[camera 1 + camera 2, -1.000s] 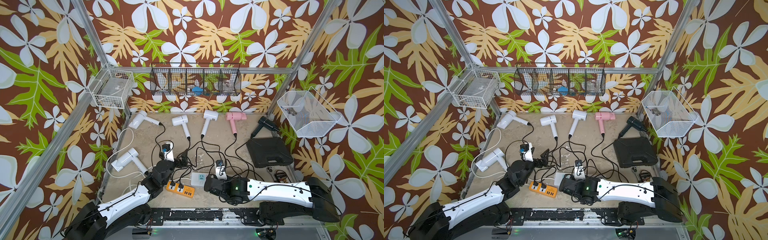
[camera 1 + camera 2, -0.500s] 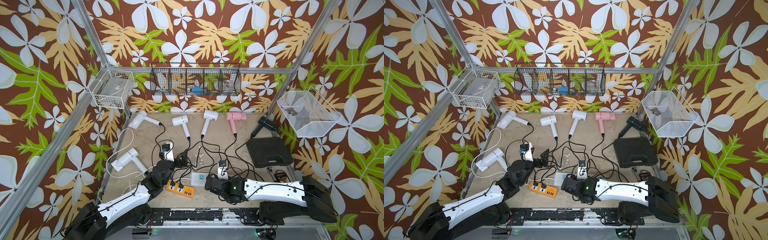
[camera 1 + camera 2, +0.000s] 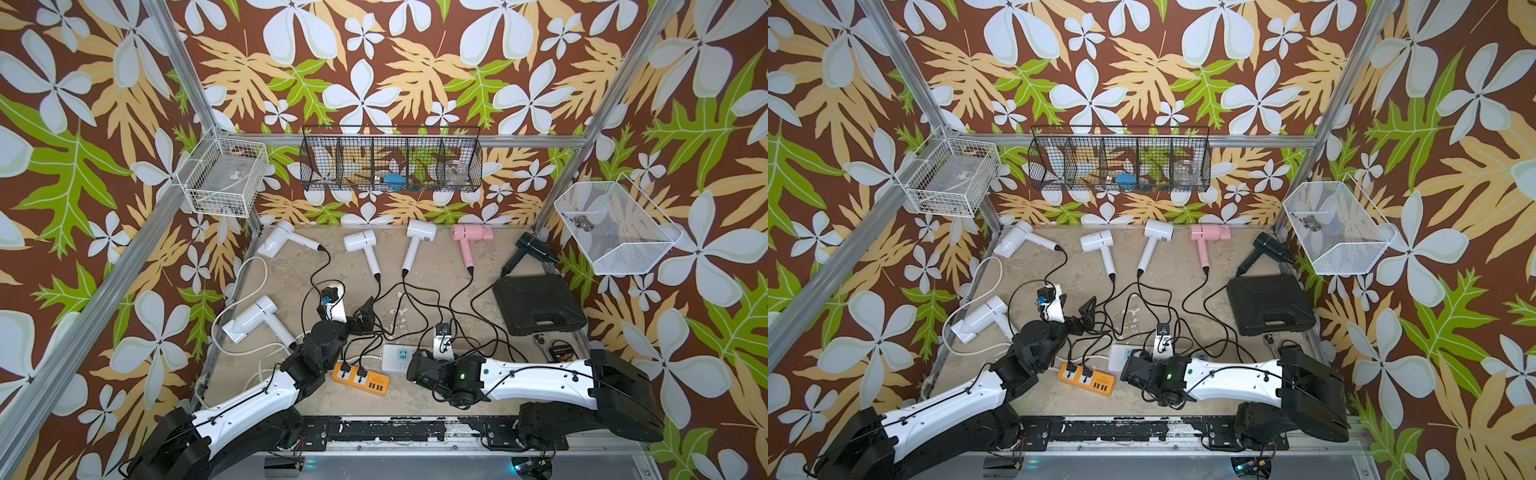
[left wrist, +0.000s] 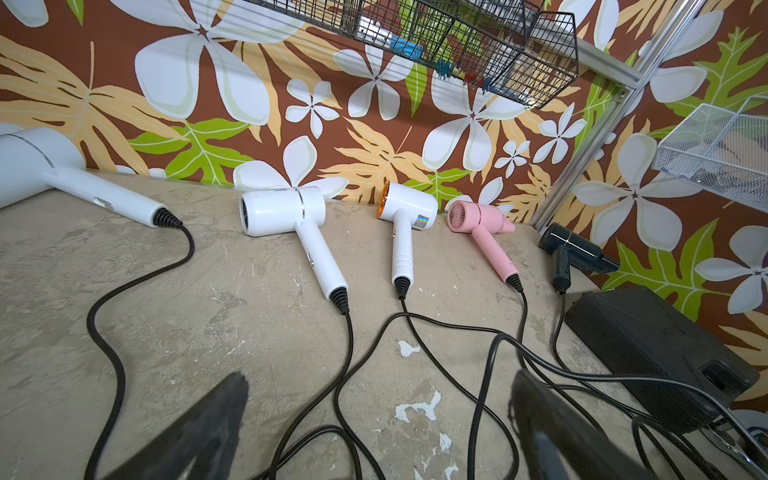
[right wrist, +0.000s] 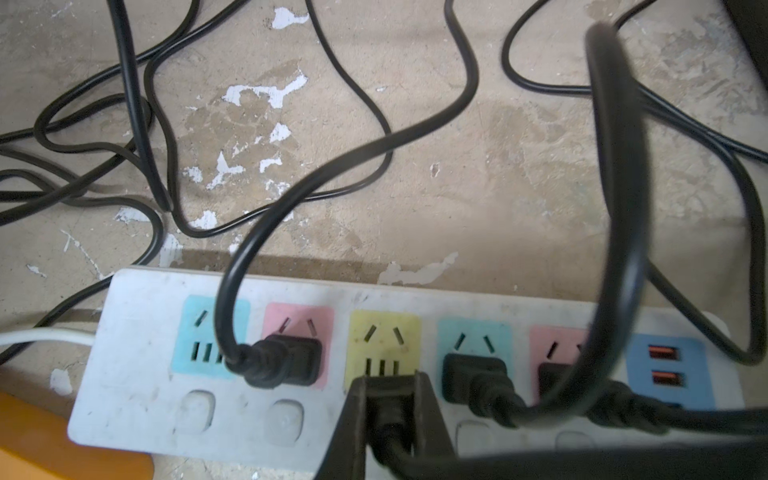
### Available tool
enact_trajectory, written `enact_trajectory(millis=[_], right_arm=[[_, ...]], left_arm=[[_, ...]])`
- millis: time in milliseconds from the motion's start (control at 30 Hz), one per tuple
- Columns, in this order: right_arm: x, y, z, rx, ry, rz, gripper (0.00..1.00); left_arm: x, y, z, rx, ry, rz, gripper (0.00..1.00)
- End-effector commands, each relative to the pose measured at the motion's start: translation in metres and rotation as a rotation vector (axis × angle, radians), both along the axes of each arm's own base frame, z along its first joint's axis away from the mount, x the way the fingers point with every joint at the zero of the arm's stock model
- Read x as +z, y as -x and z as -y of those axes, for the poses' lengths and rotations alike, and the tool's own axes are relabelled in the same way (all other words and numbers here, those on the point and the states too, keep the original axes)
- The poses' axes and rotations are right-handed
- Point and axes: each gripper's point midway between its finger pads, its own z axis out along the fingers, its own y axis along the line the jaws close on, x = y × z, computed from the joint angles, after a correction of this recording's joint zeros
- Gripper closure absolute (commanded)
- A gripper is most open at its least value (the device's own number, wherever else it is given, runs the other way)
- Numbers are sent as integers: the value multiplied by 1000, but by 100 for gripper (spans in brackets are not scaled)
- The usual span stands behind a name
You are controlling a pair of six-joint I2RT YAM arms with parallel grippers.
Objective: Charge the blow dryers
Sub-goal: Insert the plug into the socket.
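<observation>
- Down at the near edge, the right arm (image 3: 536,376) lies stretched low and leftward from its near-right base, with its wrist above the white power strip (image 3: 397,358).
- Its right gripper (image 5: 390,401) is clamped on a black plug (image 5: 386,419), held at the strip's yellow socket (image 5: 384,334). Whether the prongs are seated cannot be told.
- The left arm (image 3: 249,399) reaches diagonally from the near-left base toward the middle of the bench (image 3: 436,264), pointing at the far wall.
- The left gripper (image 4: 376,419) has its jaws wide apart, holding nothing, high above loose cords (image 4: 347,353).
- Along the far wall lie three white blow dryers (image 3: 360,242), a pink blow dryer (image 3: 471,233) and, far right, a black blow dryer (image 3: 534,248). Another white blow dryer (image 3: 249,324) lies at the left edge.
</observation>
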Motion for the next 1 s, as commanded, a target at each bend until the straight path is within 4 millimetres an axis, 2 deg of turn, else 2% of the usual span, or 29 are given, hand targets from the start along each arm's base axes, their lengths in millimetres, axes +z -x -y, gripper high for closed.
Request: enact_trajectory(millis=[0,367,633,967], right_arm=[[-14,6,5,-11,8,-49,100],[12,-4,-5,25,-61,28,100],[8,-7,-7,38,-36,29,100],[3,-7,3,19,22,29,100]], left_arm=[[3,-1,1,-1,2,7,0],[1,-2,2,-1,-6,2,0],[-1,-3,3,-6,-9,-3,0],[1,-2,3,-7,-7,2,0]])
